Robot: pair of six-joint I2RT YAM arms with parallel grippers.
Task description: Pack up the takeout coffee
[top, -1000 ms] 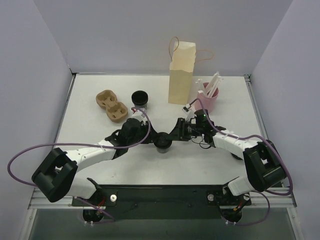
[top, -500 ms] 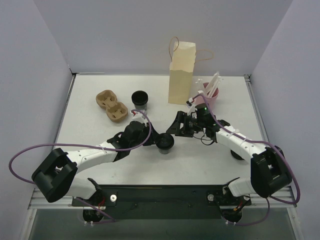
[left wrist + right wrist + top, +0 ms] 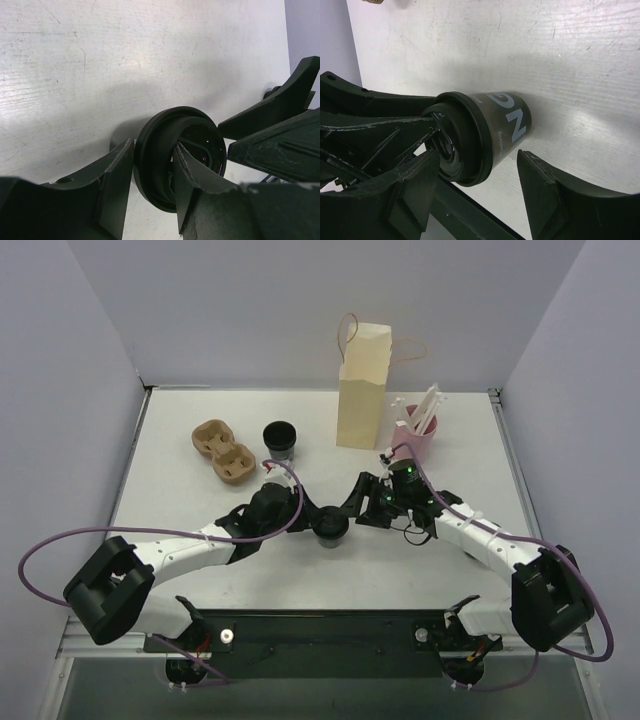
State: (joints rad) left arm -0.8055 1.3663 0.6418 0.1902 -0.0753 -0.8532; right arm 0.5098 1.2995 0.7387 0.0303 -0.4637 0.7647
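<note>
Top external view is showing the cup (image 3: 330, 528) standing, upright as far as I can judge, on the bench (image 3: 180, 500) at centre front between the two arms, its lid (image 3: 160, 165) on. The left gripper (image 3: 316, 524) is pinching the lid's rim, one finger outside it and the other lying over the top. The right gripper (image 3: 350, 512) is at the right side of the cup's lid with jaws part open, neither finger appearing to touch it. The carrier (image 3: 223, 452), a second cup (image 3: 281, 437), the bag (image 3: 362, 390) and a pink cup (image 3: 418, 443) of stirrers are sitting farther back. Trouble is likeliest at the lid: if it is only half seated, any lift or pull by the rim could pop it off and leave the cup dropping or spilling. A left finger dragging on its way out could do the same. The two grippers are also crowding one small cup, so a right closure landing off-centre could tip it against the left's hold, or the fingers could clash.
</note>
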